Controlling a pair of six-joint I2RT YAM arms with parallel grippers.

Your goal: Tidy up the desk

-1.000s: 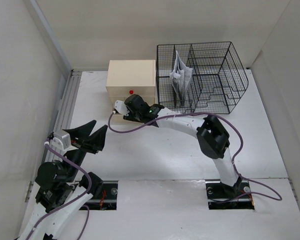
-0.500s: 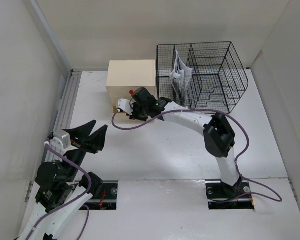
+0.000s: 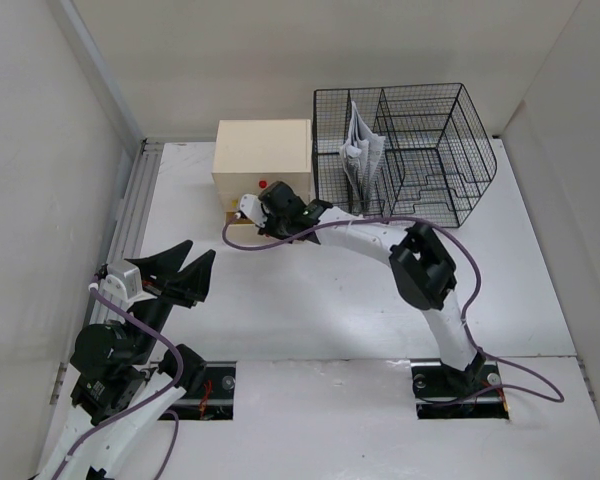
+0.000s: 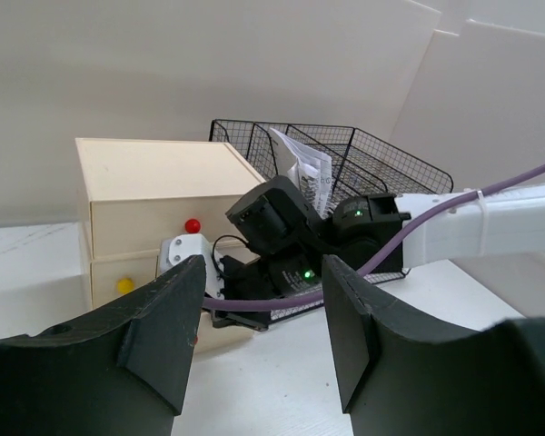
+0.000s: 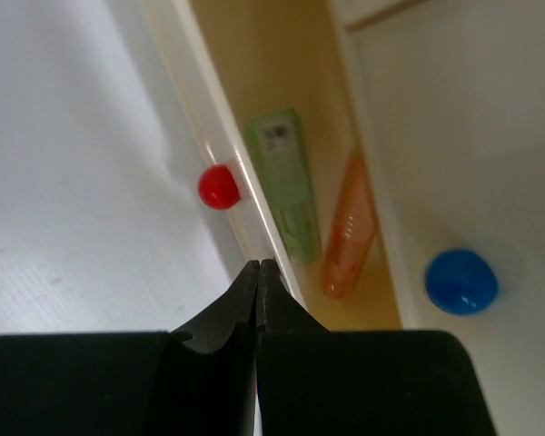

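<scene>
The white desk (image 3: 310, 310) holds a cream drawer box (image 3: 263, 148) at the back. Its lowest drawer (image 5: 341, 300) is pulled out, with a red knob (image 5: 218, 186) on its front. A green packet (image 5: 284, 182) and an orange tube (image 5: 348, 227) lie inside. My right gripper (image 5: 258, 265) is shut with nothing in it, its tips right at the drawer's front rim. From above, the right gripper (image 3: 252, 218) sits against the box front. My left gripper (image 3: 197, 252) hovers open over the desk's left side, holding nothing.
A black wire mesh rack (image 3: 420, 150) with folded papers (image 3: 360, 150) stands right of the box. A blue knob (image 5: 461, 280) shows on the box face above the open drawer. A metal rail (image 3: 130, 215) runs along the left edge. White walls close in the desk.
The right arm's wrist has shifted a little along the box front and its elbow has swung. The left arm has not moved.
</scene>
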